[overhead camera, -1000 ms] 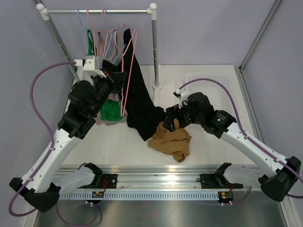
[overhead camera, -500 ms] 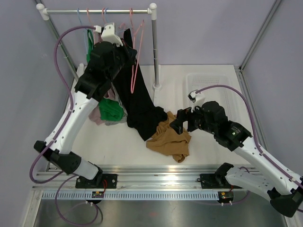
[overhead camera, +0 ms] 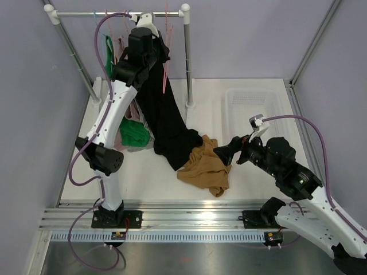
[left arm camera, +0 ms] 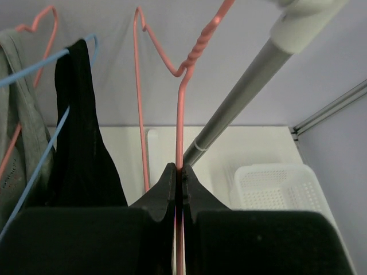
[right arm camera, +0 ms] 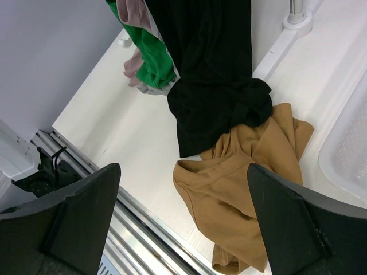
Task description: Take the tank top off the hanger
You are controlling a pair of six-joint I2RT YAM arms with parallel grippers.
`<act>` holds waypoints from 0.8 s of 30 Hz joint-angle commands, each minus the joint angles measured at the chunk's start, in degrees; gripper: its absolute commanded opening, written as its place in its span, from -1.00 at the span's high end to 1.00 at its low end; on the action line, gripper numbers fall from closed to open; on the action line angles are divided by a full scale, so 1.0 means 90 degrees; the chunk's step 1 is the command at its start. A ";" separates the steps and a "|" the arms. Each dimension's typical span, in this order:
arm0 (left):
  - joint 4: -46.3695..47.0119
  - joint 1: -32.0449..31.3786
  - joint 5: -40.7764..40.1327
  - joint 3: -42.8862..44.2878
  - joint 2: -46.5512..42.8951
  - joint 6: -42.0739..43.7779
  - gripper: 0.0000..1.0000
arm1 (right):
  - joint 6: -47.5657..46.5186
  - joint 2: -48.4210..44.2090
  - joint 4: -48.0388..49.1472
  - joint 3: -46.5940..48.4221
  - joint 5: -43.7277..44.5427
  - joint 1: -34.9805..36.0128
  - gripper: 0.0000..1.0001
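Jaws of our left gripper (left arm camera: 179, 182) clamp the pink hanger (left arm camera: 181, 114) at twelve o'clock, right gripper (right arm camera: 183, 229) wide open at four; next we let go of the empty hanger.

Layout around my rail (overhead camera: 117, 13)

Black garment (overhead camera: 166, 117) hangs below rail onto table (overhead camera: 149, 177); crumpled tank top right of its hem; basket (overhead camera: 249, 106) further right.
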 commanded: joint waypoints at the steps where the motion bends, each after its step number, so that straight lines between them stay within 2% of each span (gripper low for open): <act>1: 0.0003 0.0034 0.0139 0.0086 -0.0034 -0.0014 1.00 | -0.0168 0.0118 0.0143 0.0037 0.0128 0.0048 -0.99; 3: 0.0159 0.0034 0.0051 -0.0255 -0.0160 -0.0082 0.95 | -0.0257 0.0313 0.0005 0.0115 0.0215 0.0048 -0.99; 6: 0.0072 0.0053 0.0022 -0.0325 -0.0209 -0.0131 0.63 | -0.0306 0.0606 -0.0152 0.0222 0.0187 0.0048 -0.99; 9: 0.0023 0.0053 0.0022 -0.0413 -0.0404 -0.0141 0.07 | -0.0365 0.0996 -0.0298 0.0369 -0.0145 0.0048 -0.99; 10: 0.0052 0.0053 0.0031 -0.0490 -0.0598 -0.0103 -0.23 | -0.0432 0.1123 -0.0434 0.0427 -0.0242 0.0048 -0.99; 16: 0.0062 0.0043 0.0032 -0.1358 -0.1663 -0.0161 -0.98 | -0.0637 0.2266 -0.0874 0.0701 -0.0137 0.0135 -0.99; 20: -0.0288 0.0043 -0.0056 -0.2266 -0.2833 -0.0249 -0.98 | -0.0745 0.3279 -0.1274 0.0963 0.0497 0.0535 -0.99; 24: -0.1001 -0.0005 -0.0593 -0.3104 -0.3867 -0.0346 -0.98 | -0.0551 0.4121 -0.1451 0.1043 0.1074 0.0907 -0.99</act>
